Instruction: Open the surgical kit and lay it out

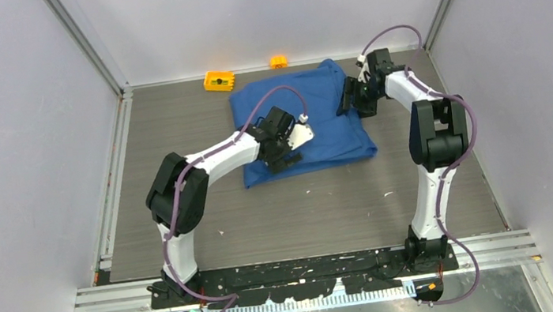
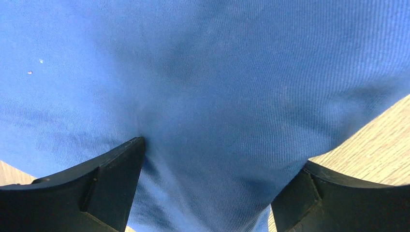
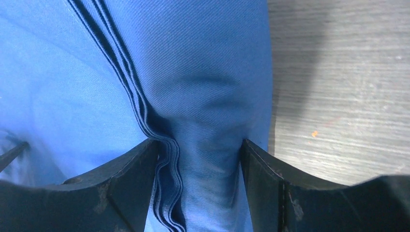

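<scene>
Opening the wrap (image 1: 309, 124), lying folded on the table (image 1: 304, 208) toward the far side, between the two arms. Pinching with the right gripper (image 3: 198, 145) at the wrap's right edge: gripping a bunched fold, cloth pressing against both fingers (image 3: 130, 183), stacked hems running down beside the left one. Hovering with the left gripper (image 2: 222, 157) at the near-left corner, standing wide, straddling smooth cloth and gripping nothing.

Doing it well, judging from this: taking only the topmost layer on the right, not the whole stack of hems, or else risking lifting the bundle instead of unfolding it. Pulling up and outward to the right, keeping low, to avoid dragging whatever is lying inside. Using the left gripper for holding the bundle down or for catching the opposite flap, and closing only after getting a ridge of cloth between the fingers. Probably needing a downward push there first, the cloth being flat.

Seeing nothing of basket, tray or instruments, presumably hidden under the cloth, so going gently. Noting two orange blocks (image 1: 219, 80) just beyond the far edge, likely getting in the way of a flap thrown that way. Spreading toward the near side looking easier.
</scene>
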Controlling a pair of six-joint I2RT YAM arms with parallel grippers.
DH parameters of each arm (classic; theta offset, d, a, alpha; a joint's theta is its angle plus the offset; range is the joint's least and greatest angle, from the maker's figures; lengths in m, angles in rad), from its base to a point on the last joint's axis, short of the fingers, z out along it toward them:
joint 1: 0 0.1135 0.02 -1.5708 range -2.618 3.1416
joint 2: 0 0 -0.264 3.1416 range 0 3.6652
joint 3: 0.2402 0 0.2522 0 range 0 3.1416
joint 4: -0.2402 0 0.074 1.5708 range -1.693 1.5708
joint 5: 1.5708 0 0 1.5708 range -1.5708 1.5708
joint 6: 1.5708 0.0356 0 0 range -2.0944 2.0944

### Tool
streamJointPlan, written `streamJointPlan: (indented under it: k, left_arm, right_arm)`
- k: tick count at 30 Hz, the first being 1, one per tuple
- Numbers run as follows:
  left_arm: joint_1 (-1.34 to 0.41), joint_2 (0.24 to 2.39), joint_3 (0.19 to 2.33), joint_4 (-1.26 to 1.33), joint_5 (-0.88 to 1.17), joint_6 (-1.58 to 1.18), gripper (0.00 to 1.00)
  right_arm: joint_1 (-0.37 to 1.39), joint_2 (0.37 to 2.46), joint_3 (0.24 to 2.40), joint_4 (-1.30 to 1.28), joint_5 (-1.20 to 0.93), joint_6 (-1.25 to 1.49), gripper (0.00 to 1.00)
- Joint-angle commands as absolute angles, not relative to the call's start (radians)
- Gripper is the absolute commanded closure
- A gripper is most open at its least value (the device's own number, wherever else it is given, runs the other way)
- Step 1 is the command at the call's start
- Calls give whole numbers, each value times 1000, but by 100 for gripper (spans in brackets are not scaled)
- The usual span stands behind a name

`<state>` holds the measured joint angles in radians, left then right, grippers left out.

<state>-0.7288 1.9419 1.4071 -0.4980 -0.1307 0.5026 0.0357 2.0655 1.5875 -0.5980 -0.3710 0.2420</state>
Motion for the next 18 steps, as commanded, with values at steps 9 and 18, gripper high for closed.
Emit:
streamJointPlan:
  k: [9, 18]
  left_arm:
    - [-601, 1997, 1488, -581, -228, 493, 10]
    - [-584, 2054, 1590, -636, -204, 480, 10]
  right_arm:
    - [87, 2092, 1584, -493, -473, 370, 34]
    - [84, 2061, 1609, -518, -418, 332, 28]
